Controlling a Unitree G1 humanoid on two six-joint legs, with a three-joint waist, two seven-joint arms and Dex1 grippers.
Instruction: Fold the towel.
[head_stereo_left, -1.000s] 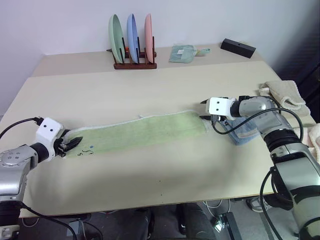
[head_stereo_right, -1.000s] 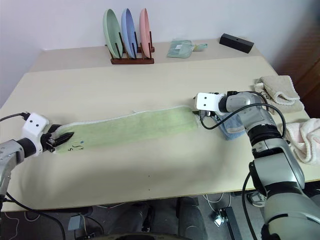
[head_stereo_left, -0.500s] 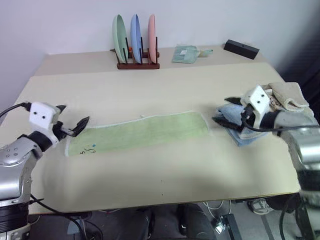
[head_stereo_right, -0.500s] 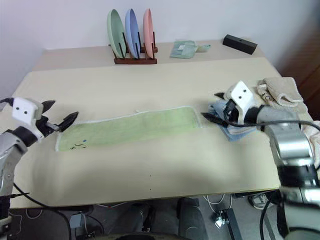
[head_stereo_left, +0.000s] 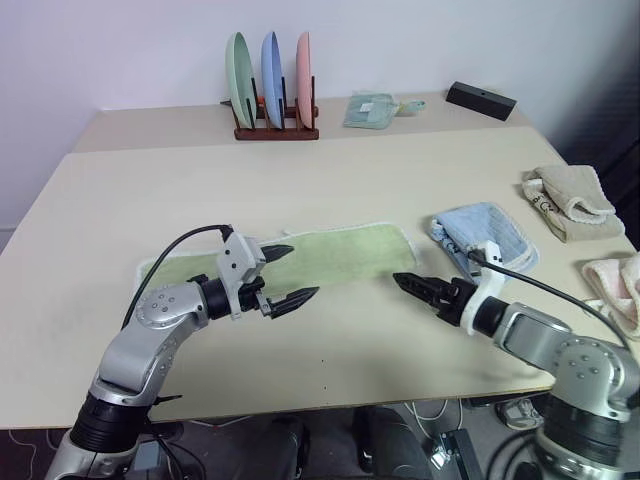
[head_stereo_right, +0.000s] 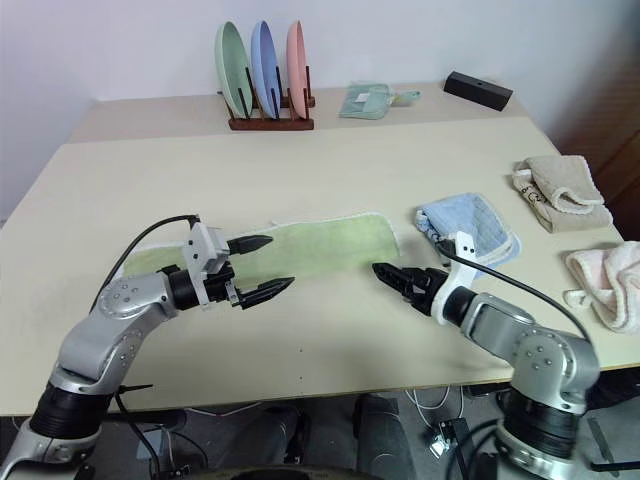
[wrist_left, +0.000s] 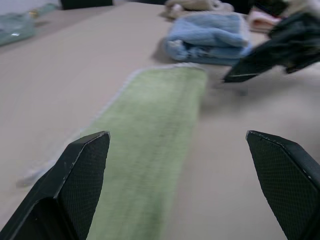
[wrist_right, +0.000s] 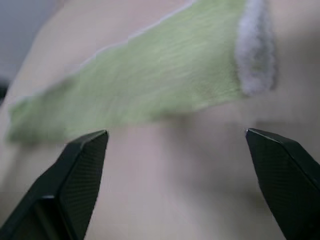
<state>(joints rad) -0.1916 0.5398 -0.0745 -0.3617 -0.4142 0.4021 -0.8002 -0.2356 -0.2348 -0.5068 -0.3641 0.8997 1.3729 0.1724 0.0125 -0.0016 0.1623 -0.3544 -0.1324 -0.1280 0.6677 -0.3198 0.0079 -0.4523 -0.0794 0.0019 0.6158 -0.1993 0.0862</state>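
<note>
The towel (head_stereo_left: 340, 252) is a long light-green strip lying flat across the middle of the table, with a white-edged right end (wrist_right: 255, 55). My left gripper (head_stereo_left: 300, 272) hovers open over the towel's front edge near its middle, pointing right along it, with nothing between its fingers (wrist_left: 85, 165). My right gripper (head_stereo_left: 405, 282) is open and empty too. It sits just in front of the towel's right end, pointing left toward the left gripper. In the left wrist view the right gripper (wrist_left: 270, 50) shows beyond the towel's end.
A folded blue towel (head_stereo_left: 485, 235) lies right of the green one. A beige towel (head_stereo_left: 565, 188) and a pink one (head_stereo_left: 615, 290) sit near the right edge. At the back stand a plate rack (head_stereo_left: 270, 85), a teal cloth (head_stereo_left: 370, 108) and a black box (head_stereo_left: 478, 98).
Both grippers left the towel's ends and opened. The left one swung right to the towel's middle. The right one drew back toward the front edge and rolled. The towel stays flat.
</note>
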